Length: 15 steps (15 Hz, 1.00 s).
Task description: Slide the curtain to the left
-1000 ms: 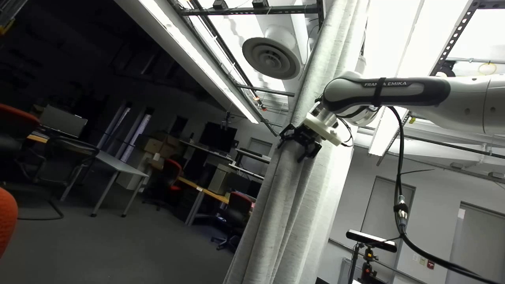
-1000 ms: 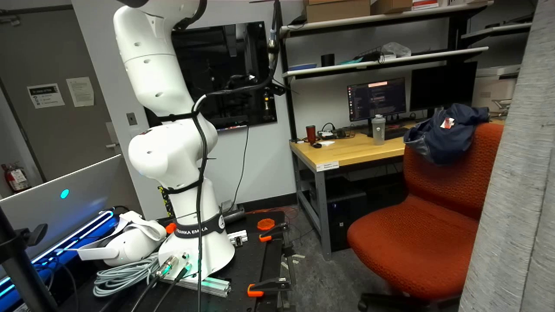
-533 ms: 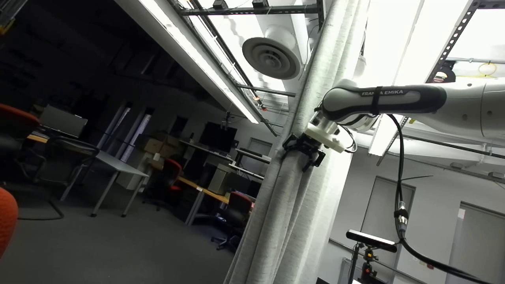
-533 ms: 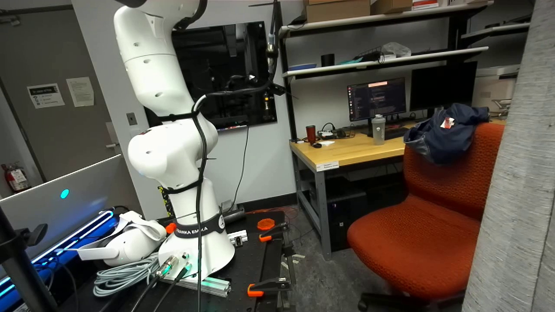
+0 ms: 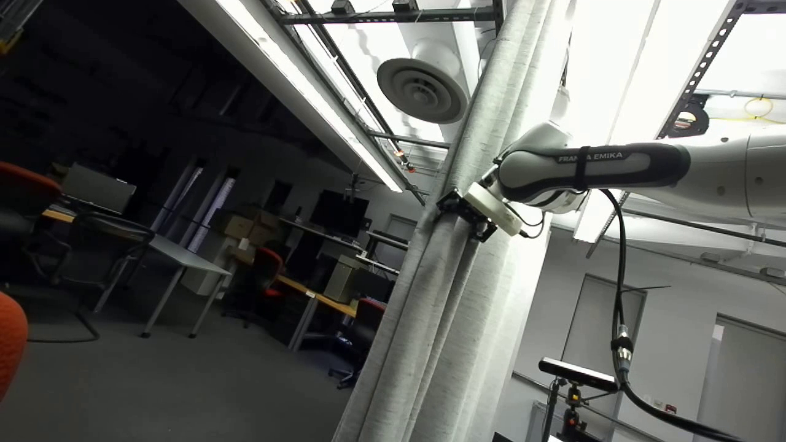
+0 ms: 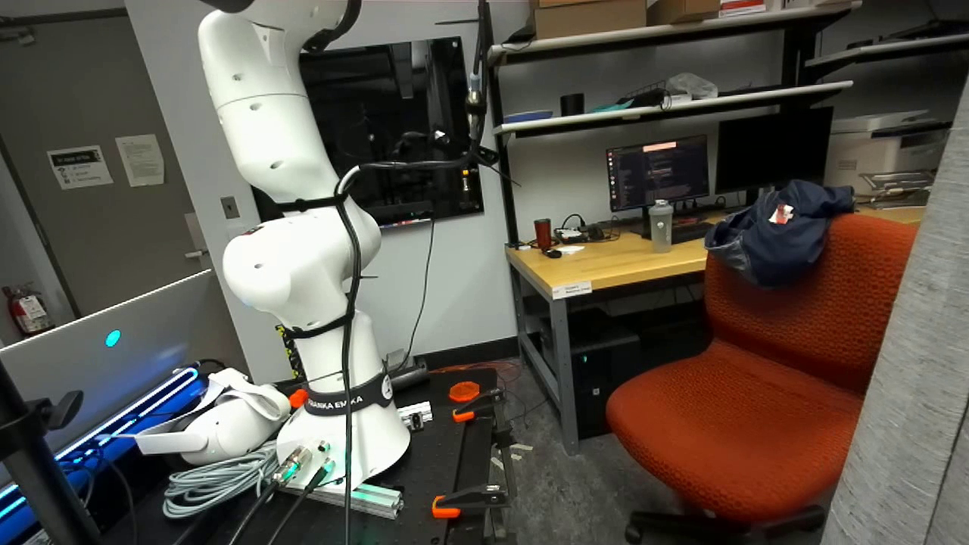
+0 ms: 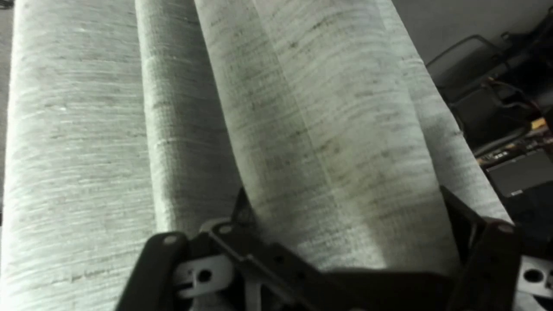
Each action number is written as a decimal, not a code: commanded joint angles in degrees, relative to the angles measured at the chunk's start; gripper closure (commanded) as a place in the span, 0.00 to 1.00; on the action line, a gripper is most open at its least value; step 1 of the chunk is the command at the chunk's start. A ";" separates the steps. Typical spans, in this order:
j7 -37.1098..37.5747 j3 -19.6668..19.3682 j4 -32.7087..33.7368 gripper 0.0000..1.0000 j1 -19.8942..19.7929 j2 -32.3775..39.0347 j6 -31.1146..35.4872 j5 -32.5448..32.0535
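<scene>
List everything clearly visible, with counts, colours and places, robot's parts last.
curtain: one, whitish-grey, in all three views
desks: several, tan or grey, both exterior views
office chairs: several, mostly orange-red, one by the lit desk
jacket: one, navy, over that chair's back
monitors: two, black, at the lit desk
bottle: one, grey, on the lit desk
cup: one, red, same desk
laptop: one, silver, left in an exterior view
headset: one, white, right of the laptop
coiled cable: one, grey, beside the headset
wall screen: one, black, left of the lit desk
ceiling vent: one, grey, left of the curtain
robot arm: one, white, both exterior views
hand: one, black, against the curtain; grip unclear
</scene>
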 commanded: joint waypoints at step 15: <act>19.19 6.02 1.03 1.00 1.50 6.62 21.80 -8.88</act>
